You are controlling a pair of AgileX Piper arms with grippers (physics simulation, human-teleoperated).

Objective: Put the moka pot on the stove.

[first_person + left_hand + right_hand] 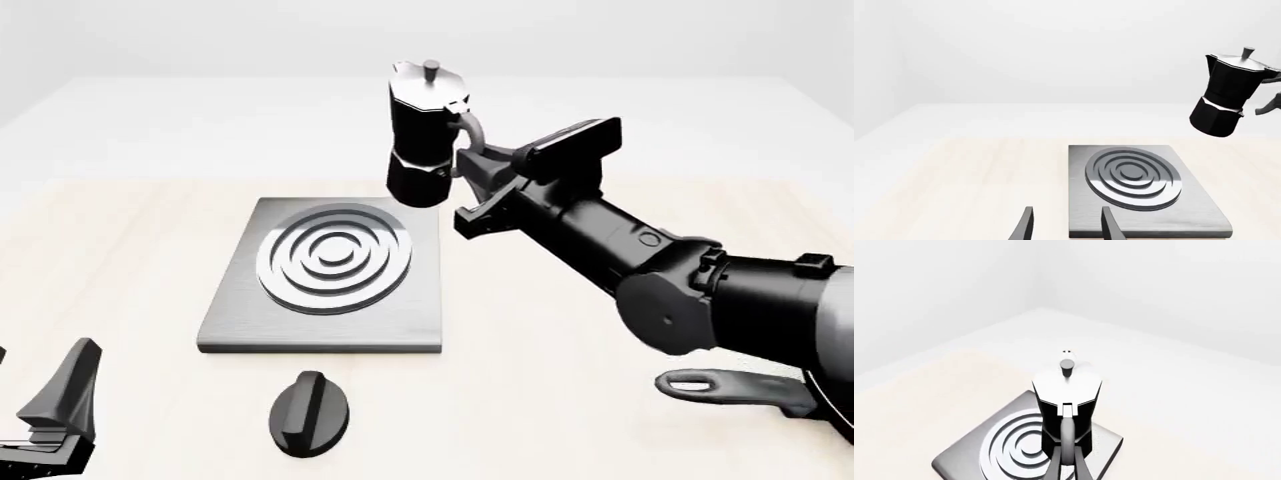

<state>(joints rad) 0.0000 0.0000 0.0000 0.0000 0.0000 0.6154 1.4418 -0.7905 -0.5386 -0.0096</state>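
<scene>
Front view: left of the stove, the left claw rests spread and empty; above the stove's right edge, the right claw pinches the moka pot by its handle, held aloft. Likely rigid, smooth and top-heavy, so a handle grip may let it swing.

The pale wooden bench carries the stove, with a black oval knob just beside its near edge.
</scene>
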